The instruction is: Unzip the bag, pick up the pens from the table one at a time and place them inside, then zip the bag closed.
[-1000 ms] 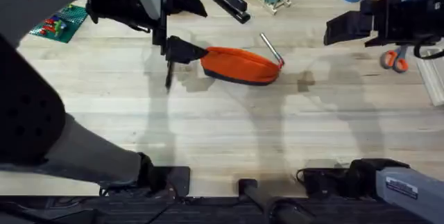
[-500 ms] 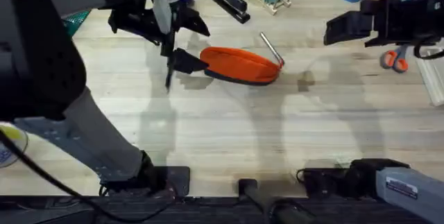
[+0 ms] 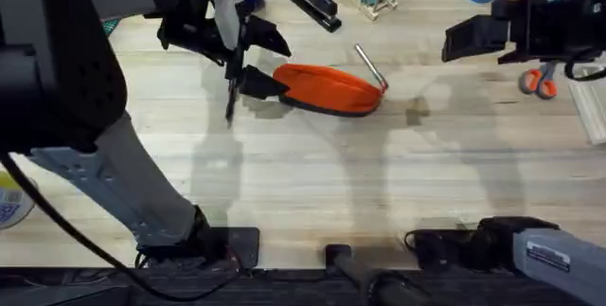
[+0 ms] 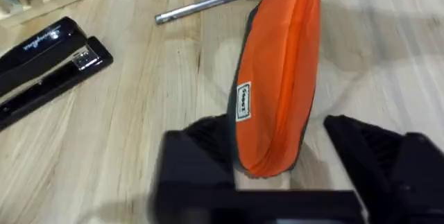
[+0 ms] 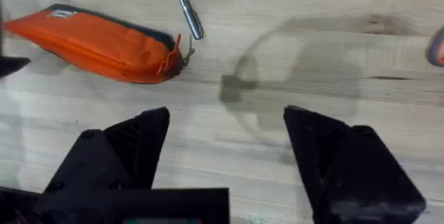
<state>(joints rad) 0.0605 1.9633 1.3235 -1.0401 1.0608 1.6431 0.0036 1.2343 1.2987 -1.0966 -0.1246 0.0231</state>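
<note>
The bag (image 3: 329, 89) lies on the table (image 3: 312, 183) slightly above the middle of the overhead frame, its long axis running left to right, with no opening visible along its top. The left gripper (image 4: 277, 161) hangs at the bag's left end, its 2 fingers spread wide so that the rounded tip of the pouch sits between them without either pad touching the fabric, as far as the left wrist view tells. In the overhead frame the same gripper (image 3: 248, 64) sits at the upper left, just beside the orange fabric.

The silvery pen (image 3: 370, 67) lies diagonally just behind the bag's right end, close to touching it; the right wrist view shows it (image 5: 186, 5) near the small pull tab at that end. A black stapler (image 3: 313, 6) rests further up the frame.

The right gripper (image 5: 225, 161) hovers with its fingers wide apart, well clear of the bag, at the upper right of the overhead frame.

The step in hand looks like pinning the pouch for unzipping. The left fingers should close low on the end, on the navy base rather than the zip line, so the track stays free. The right gripper then needs to come to the pull tab without nudging the silvery pen.
</note>
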